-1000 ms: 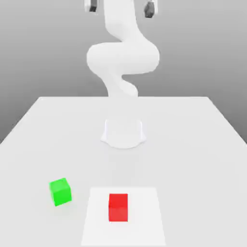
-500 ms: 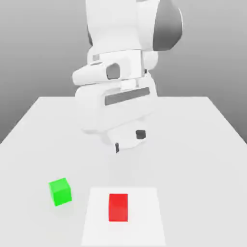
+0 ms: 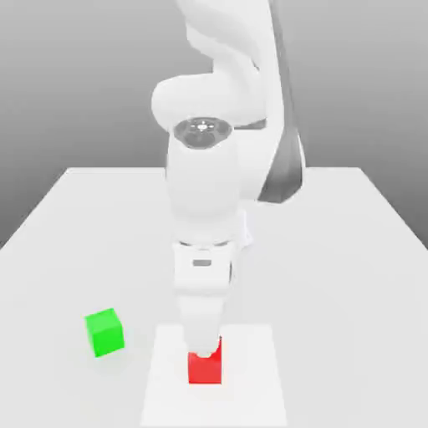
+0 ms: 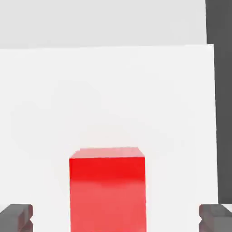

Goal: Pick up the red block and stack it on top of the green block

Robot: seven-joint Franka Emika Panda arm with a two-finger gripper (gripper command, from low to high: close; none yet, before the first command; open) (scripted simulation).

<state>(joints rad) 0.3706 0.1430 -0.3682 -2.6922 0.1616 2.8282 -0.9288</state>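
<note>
I have the gripper down over the red block on the white mat, jaws spread wide and clear of both sides. The green block sits apart, toward the exterior view's left, on the table.

Red block: plain matte cube, unmarked, top face and one side face visible, resting on the surface.
Surface: white, flat, bare around the cube; two straight edges visible, light grey beyond the far one, dark grey beyond the right one.
Gripper: two dark grey fingertips at the corners of the view, one on each side of the cube.
Jaws: spread wide, a clear gap between each tip and the cube, no contact.
Position: cube sits midway between the two tips.
</note>
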